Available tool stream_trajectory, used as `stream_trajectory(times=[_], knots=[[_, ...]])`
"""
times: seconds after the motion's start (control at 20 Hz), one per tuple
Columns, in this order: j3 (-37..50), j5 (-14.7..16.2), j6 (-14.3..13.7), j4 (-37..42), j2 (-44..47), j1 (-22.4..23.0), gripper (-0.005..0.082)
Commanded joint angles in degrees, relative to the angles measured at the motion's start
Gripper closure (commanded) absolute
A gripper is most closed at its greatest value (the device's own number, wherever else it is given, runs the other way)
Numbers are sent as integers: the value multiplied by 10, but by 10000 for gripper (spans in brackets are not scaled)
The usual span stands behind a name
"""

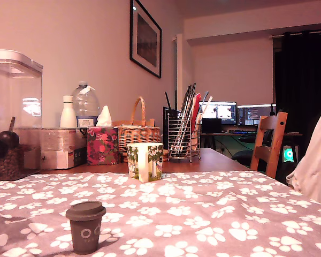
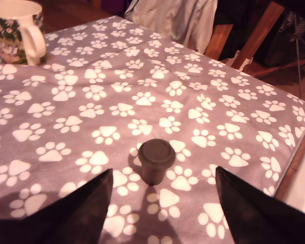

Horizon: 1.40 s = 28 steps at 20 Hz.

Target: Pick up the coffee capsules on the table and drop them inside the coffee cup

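Domestic room, warm dim lighting, tabletop in foreground.

Tabletop point(image 1: 246, 214) is covered by a grey cloth with white paw prints; bare wood shows at its far end. Plain pale wall point(image 1: 69, 43) carries a black-framed picture point(image 1: 145, 38). A wooden chair point(image 1: 270, 142) stands at the exterior view's right, beside a pale garment point(image 1: 315, 166). Dark curtain point(image 1: 304, 80) hangs at far right. Two lit monitors point(image 1: 236, 113) sit on a desk at the back. Along the wall: clear lidded container point(image 1: 15, 91), wicker basket point(image 1: 139, 134), wire utensil holder point(image 1: 183, 139), floral tissue box point(image 1: 101, 144).
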<state>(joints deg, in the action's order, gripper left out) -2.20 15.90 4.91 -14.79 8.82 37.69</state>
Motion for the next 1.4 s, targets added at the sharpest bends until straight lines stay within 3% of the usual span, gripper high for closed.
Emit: stream_trajectory(times=[0.0, 0.3, 0.75, 1.15, 1.35], knots=[[18, -8, -5, 11, 2, 4, 184], [19, -24, -4, 41, 60, 23, 185], [19, -75, -23, 187, 258, 81, 184], [19, -87, -6, 347, 394, 89, 185], [9, -87, -2, 373, 440, 89, 185]])
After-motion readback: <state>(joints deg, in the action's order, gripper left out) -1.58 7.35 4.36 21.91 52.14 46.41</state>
